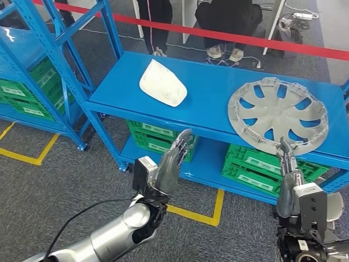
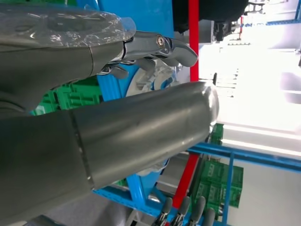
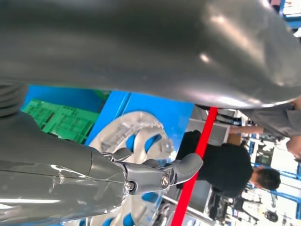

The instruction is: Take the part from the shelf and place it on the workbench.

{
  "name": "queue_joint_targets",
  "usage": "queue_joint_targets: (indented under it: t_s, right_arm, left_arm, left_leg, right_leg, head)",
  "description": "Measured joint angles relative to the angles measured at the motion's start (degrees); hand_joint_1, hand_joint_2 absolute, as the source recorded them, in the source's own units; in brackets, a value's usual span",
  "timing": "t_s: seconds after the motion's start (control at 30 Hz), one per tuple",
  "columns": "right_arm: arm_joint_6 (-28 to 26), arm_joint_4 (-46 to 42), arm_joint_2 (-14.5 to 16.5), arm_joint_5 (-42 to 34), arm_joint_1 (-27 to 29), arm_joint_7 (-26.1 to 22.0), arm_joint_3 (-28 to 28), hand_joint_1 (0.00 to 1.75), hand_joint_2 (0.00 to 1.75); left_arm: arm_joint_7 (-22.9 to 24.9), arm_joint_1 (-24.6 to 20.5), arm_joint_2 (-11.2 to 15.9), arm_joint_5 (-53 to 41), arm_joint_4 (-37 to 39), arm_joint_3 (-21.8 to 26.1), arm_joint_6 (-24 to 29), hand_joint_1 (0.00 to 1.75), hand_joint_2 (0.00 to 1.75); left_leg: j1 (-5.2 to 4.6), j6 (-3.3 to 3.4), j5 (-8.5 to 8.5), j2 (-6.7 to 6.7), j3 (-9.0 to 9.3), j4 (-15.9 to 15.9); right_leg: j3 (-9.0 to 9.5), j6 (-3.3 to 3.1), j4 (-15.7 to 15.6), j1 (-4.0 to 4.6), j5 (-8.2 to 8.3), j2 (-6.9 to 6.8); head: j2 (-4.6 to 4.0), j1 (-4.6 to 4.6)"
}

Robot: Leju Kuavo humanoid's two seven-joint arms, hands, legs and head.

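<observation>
A silver wheel cover (image 1: 277, 113) lies flat on the right of the blue shelf's top board (image 1: 205, 103), and it shows between thumb and fingers in the right wrist view (image 3: 138, 136). A white curved part (image 1: 162, 83) lies on the left of the same board. My right hand (image 1: 289, 174) is raised just in front of the wheel cover's near rim, fingers pointing up and apart, holding nothing. My left hand (image 1: 170, 164) is lifted below the shelf's front edge, in front of the white part, fingers stretched out and empty. Its thick thumb (image 2: 142, 132) crosses the left wrist view.
Green crates (image 1: 160, 139) (image 1: 263, 169) sit on the shelf's lower board. A second blue rack (image 1: 37, 65) stands at the left. Behind the shelf runs a red barrier tape (image 1: 247, 39), with people (image 1: 224, 22) beyond it. Yellow lines (image 1: 205, 215) mark the grey floor.
</observation>
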Motion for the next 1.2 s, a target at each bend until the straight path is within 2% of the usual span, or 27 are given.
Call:
queue_joint_targets:
  t_s: [0.07,0.13,0.23,0.27,0.3,0.33,0.37,0.4,0.43,0.47,0.6,0.67,0.73,0.77,0.8,0.83,0.9,0.93,0.97,1.0,1.1,1.13,1.2]
  right_arm:
    - [-0.01,0.00,0.00,-0.05,-0.04,-0.11,-0.02,0.00,0.00]
    - [-0.04,-0.01,-0.01,-0.08,-0.16,-0.24,-0.07,0.00,0.00]
    - [-0.05,0.12,-0.01,-0.11,-0.09,-0.31,-0.11,0.00,0.00]
    - [-0.04,0.20,-0.01,-0.12,0.01,-0.32,-0.12,0.00,0.00]
    - [-0.03,0.27,-0.01,-0.12,0.06,-0.32,-0.14,0.00,0.00]
    - [-0.02,0.32,-0.01,-0.12,0.08,-0.33,-0.16,0.00,0.00]
    - [0.01,0.34,-0.01,-0.12,0.08,-0.34,-0.20,0.00,0.00]
    - [0.03,0.37,-0.01,-0.12,0.05,-0.35,-0.23,0.00,0.00]
    - [0.07,0.40,-0.01,-0.12,-0.01,-0.37,-0.25,0.00,0.00]
    - [0.13,0.44,-0.01,-0.12,-0.04,-0.36,-0.25,0.00,0.00]
    - [0.24,0.49,-0.01,-0.12,-0.13,-0.34,-0.28,0.00,0.00]
    - [0.23,0.48,0.01,-0.12,-0.23,-0.36,-0.34,0.00,0.00]
    - [0.27,0.50,0.01,-0.12,-0.25,-0.36,-0.33,0.00,0.00]
    - [0.28,0.54,0.01,-0.12,-0.23,-0.34,-0.31,0.00,0.00]
    - [0.25,0.58,0.01,-0.12,-0.21,-0.31,-0.30,0.00,0.00]
    - [0.19,0.61,0.01,-0.12,-0.22,-0.24,-0.31,0.00,0.00]
    - [0.02,0.63,0.00,-0.12,-0.24,-0.03,-0.30,0.00,0.00]
    - [-0.08,0.62,-0.01,-0.12,-0.26,0.10,-0.29,0.00,0.00]
    - [-0.19,0.62,-0.01,-0.13,-0.28,0.23,-0.27,0.00,0.00]
    - [-0.28,0.61,-0.01,-0.14,-0.28,0.33,-0.25,0.00,0.00]
    - [-0.43,0.61,0.00,-0.23,-0.36,0.49,-0.14,0.00,0.00]
    - [-0.46,0.61,0.00,-0.27,-0.43,0.50,-0.10,0.00,0.00]
    - [-0.50,0.62,0.00,-0.40,-0.66,0.68,-0.02,0.00,0.00]
  left_arm:
    - [-0.23,-0.03,-0.03,0.08,0.01,0.00,-0.13,0.00,0.00]
    - [-0.39,-0.07,-0.12,0.10,0.03,0.00,-0.26,0.00,0.00]
    - [-0.54,-0.09,-0.22,0.31,0.17,0.00,-0.42,0.00,0.00]
    - [-0.60,-0.07,-0.25,0.40,0.26,0.00,-0.43,0.00,0.00]
    - [-0.66,-0.06,-0.26,0.49,0.36,0.00,-0.43,0.00,0.00]
    - [-0.72,-0.06,-0.28,0.56,0.43,0.00,-0.43,0.00,0.00]
    - [-0.74,-0.07,-0.30,0.62,0.49,0.00,-0.43,0.00,0.00]
    - [-0.77,-0.09,-0.31,0.65,0.52,0.00,-0.43,0.00,0.00]
    - [-0.79,-0.13,-0.32,0.67,0.56,0.00,-0.43,0.00,0.00]
    - [-0.83,-0.17,-0.33,0.67,0.58,0.00,-0.42,0.00,0.00]
    - [-0.95,-0.26,-0.32,0.68,0.63,0.00,-0.37,0.00,0.00]
    - [-1.02,-0.34,-0.30,0.68,0.63,0.00,-0.36,0.00,0.00]
    - [-1.07,-0.27,-0.25,0.69,0.65,0.00,-0.35,0.00,0.00]
    - [-1.07,-0.18,-0.21,0.69,0.67,0.00,-0.35,0.00,0.00]
    - [-1.07,-0.11,-0.17,0.70,0.68,0.00,-0.35,0.00,0.00]
    - [-1.07,-0.06,-0.14,0.70,0.69,0.00,-0.34,0.00,0.00]
    - [-1.08,-0.06,-0.12,0.62,0.70,0.00,-0.34,0.00,0.00]
    - [-1.08,-0.06,-0.12,0.54,0.69,0.00,-0.34,0.00,0.00]
    - [-1.08,-0.05,-0.13,0.42,0.68,0.00,-0.34,0.00,0.00]
    - [-1.08,-0.03,-0.13,0.28,0.67,0.00,-0.34,0.00,0.00]
    - [-1.01,0.05,-0.17,-0.13,0.62,0.01,-0.34,0.00,0.00]
    - [-0.92,0.07,-0.20,-0.25,0.61,0.03,-0.35,0.00,0.00]
    - [-0.64,0.19,-0.23,-0.44,0.59,0.05,-0.37,0.00,0.00]
  left_leg:
    - [0.22,0.03,0.00,-0.04,0.59,-1.05]
    - [0.69,0.26,0.00,0.07,1.75,-2.09]
    - [0.88,0.54,-0.60,0.24,2.92,-2.39]
    - [0.92,0.52,-0.87,0.24,3.19,-2.37]
    - [0.99,0.44,-1.15,0.20,3.49,-2.33]
    - [1.10,0.29,-1.48,0.14,3.87,-2.26]
    - [1.24,0.04,-1.88,0.08,4.30,-2.13]
    - [1.26,-0.28,-2.29,0.02,4.64,-1.96]
    - [1.24,-0.60,-2.63,-0.02,4.78,-1.70]
    - [1.19,-0.92,-2.84,-0.05,4.78,-1.52]
    - [1.25,-1.96,-3.61,0.00,4.26,-0.59]
    - [1.43,-2.57,-6.07,0.04,1.76,4.41]
    - [1.64,-2.94,-8.96,0.06,-3.04,12.69]
    - [1.74,-3.01,-9.43,0.06,-5.09,15.65]
    - [1.79,-3.00,-8.83,0.06,-6.19,16.56]
    - [1.81,-2.91,-7.14,0.06,-6.04,15.05]
    - [1.80,-2.53,-2.49,0.07,-2.86,7.06]
    - [1.71,-2.31,-0.97,0.07,-1.14,3.25]
    - [1.60,-2.10,-0.23,0.06,0.03,0.75]
    - [1.46,-1.87,-0.20,0.04,0.57,-0.39]
    - [1.31,-0.99,-0.33,-0.04,1.09,-0.99]
    - [1.29,-0.90,-0.32,-0.09,1.40,-1.20]
    - [1.08,-0.92,-0.55,-0.14,1.96,-1.32]
  right_leg:
    - [0.15,0.44,-0.20,-0.10,-0.26,-0.06]
    - [-0.99,0.91,2.58,0.02,-1.82,-0.35]
    - [-6.91,1.68,13.68,-0.26,-5.87,-0.64]
    - [-8.50,1.94,15.98,-0.45,-6.03,-0.68]
    - [-9.05,2.17,16.05,-0.63,-5.04,-0.72]
    - [-8.42,2.37,13.76,-0.80,-2.98,-0.78]
    - [-6.93,2.53,9.80,-0.96,-0.34,-0.84]
    - [-5.26,2.63,5.85,-0.99,1.60,-0.86]
    - [-3.69,2.49,2.56,-1.01,2.75,-0.85]
    - [-2.75,2.24,0.68,-0.95,3.11,-0.79]
    - [-1.98,0.71,-0.29,-0.80,2.69,-0.55]
    - [-1.71,0.09,-0.53,-0.93,2.63,-0.61]
    - [-1.68,-0.25,-0.54,-0.84,2.46,-0.65]
    - [-1.63,-0.33,-0.54,-0.80,2.37,-0.65]
    - [-1.53,-0.37,-0.54,-0.78,2.25,-0.62]
    - [-1.35,-0.37,-0.54,-0.77,2.11,-0.58]
    - [-0.81,-0.18,-0.55,-0.78,1.73,-0.46]
    - [-0.60,0.05,-0.54,-0.69,1.49,-0.38]
    - [-0.45,0.30,-0.56,-0.62,1.29,-0.33]
    - [-0.35,0.60,-0.61,-0.58,1.10,-0.30]
    - [-0.25,1.54,-0.49,-0.73,0.49,-0.40]
    - [-0.23,1.12,-0.36,-0.69,0.61,-0.49]
    - [0.11,-0.94,-0.47,-0.54,0.10,-0.71]
  head:
    - [0.00,-0.15]
    - [0.00,0.05]
    - [0.00,0.65]
    - [0.00,0.73]
    - [0.00,0.75]
    - [0.00,0.78]
    - [0.00,0.82]
    - [0.00,0.95]
    - [0.00,1.09]
    - [0.00,1.12]
    - [0.00,0.78]
    - [0.00,0.53]
    - [0.00,0.20]
    - [0.00,0.10]
    - [0.00,0.03]
    - [0.00,-0.06]
    - [0.00,-0.28]
    - [0.00,-0.37]
    - [0.00,-0.36]
    - [0.00,-0.28]
    - [0.00,0.04]
    - [0.00,0.20]
    - [0.00,0.63]
